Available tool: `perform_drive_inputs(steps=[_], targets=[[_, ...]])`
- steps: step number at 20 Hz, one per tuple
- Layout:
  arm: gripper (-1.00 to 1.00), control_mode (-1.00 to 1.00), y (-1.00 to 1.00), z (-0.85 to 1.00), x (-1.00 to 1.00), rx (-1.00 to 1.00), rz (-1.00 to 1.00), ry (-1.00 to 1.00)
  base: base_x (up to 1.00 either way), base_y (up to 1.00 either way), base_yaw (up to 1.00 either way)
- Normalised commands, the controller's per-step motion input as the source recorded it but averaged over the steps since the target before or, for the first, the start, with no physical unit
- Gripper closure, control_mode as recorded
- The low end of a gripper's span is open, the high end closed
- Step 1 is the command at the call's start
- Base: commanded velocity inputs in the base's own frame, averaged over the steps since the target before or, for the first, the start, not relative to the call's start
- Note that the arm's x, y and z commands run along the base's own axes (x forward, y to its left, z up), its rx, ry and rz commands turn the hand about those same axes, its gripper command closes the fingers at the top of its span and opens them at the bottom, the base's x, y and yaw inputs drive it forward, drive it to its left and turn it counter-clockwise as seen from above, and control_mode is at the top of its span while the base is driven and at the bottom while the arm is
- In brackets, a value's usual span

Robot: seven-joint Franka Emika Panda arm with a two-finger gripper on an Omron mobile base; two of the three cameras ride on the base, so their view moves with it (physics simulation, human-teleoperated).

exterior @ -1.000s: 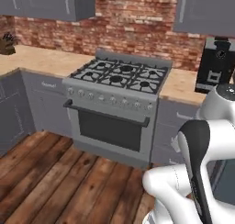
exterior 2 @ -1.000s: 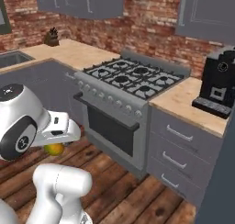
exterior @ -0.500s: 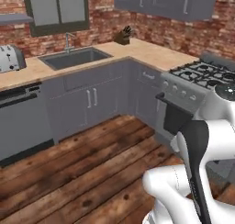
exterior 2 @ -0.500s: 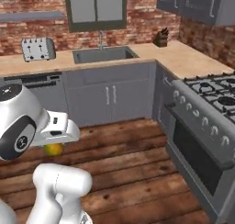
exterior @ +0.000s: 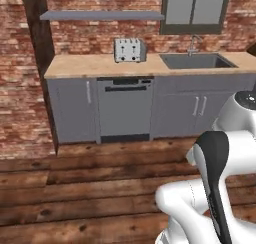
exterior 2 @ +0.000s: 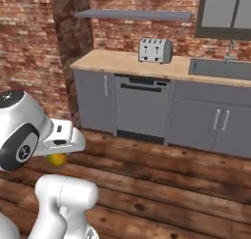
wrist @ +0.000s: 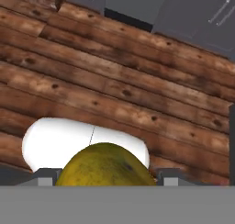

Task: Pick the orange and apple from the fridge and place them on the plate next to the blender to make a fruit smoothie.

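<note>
1. The orange (wrist: 106,165) is cut off below in the hand view; in the right base view the arm hides most of it.
2. The sink (exterior: 196,61) runs off the right edge of the right base view.

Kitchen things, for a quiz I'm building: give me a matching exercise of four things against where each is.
Things:
1. orange
2. toaster
3. sink
4. dishwasher

Places:
A. under the counter, below the toaster
B. in the gripper
C. set into the counter, right of the toaster
D. on the counter, against the brick wall

Pairs: 1-B, 2-D, 3-C, 4-A
</note>
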Motion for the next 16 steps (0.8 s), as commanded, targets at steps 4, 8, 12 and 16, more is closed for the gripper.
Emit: perform_drive_inputs(steps=[4, 8, 12, 16], targets=[[1.0, 1.0, 0.0, 0.0, 0.0, 0.0, 0.0, 0.0, 0.0, 0.43, 0.84], [1.0, 1.0, 0.0, 0.0, 0.0, 0.0, 0.0, 0.0, 0.0, 0.28, 0.85], [1.0, 1.0, 0.0, 0.0, 0.0, 0.0, 0.0, 0.0, -0.2, 0.18, 0.82], [1.0, 1.0, 0.0, 0.0, 0.0, 0.0, 0.0, 0.0, -0.59, 0.02, 0.75]])
